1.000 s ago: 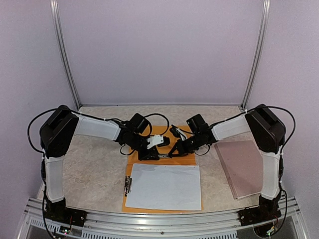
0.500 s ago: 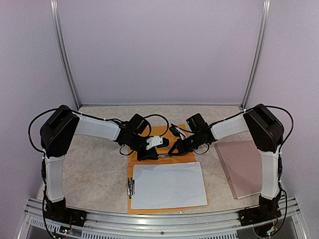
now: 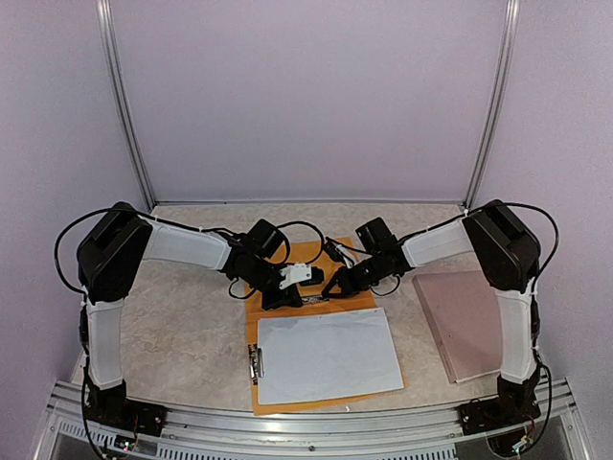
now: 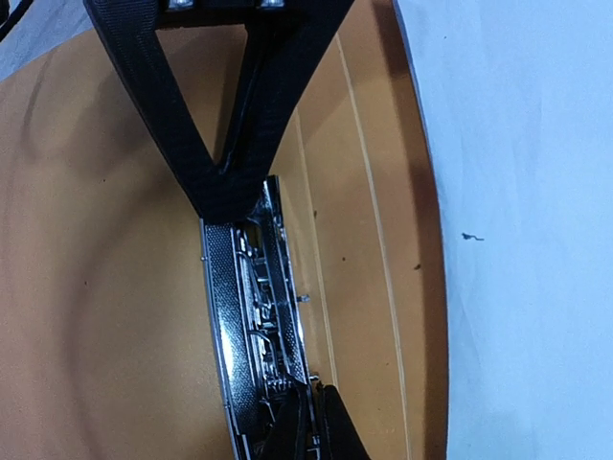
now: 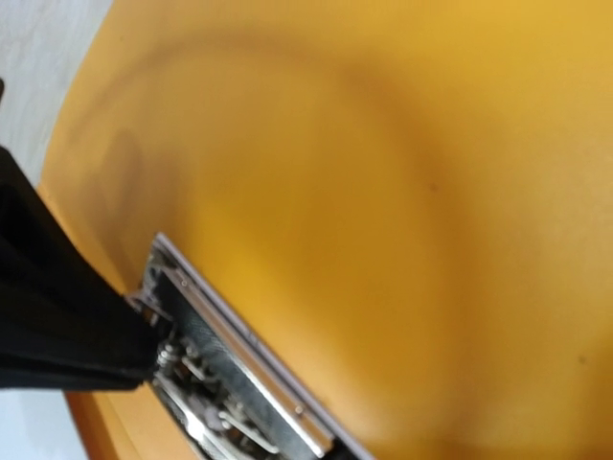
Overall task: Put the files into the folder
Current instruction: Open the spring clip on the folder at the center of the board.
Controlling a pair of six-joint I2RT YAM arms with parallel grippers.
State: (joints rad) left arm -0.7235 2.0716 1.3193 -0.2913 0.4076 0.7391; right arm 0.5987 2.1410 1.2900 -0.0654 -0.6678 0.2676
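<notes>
Shows the folder [image 3: 362, 299] open on the table [image 3: 182, 316], the files [image 3: 326, 355] lying slightly askew on its near half. Has the left end effector [image 4: 230, 187] closed to a point, tips touching one end of the metal clip [image 4: 254, 316] on the far half. Has the right end effector [image 5: 134, 335] closed too, at the clip's other end; cannot tell whether either grips it.
</notes>
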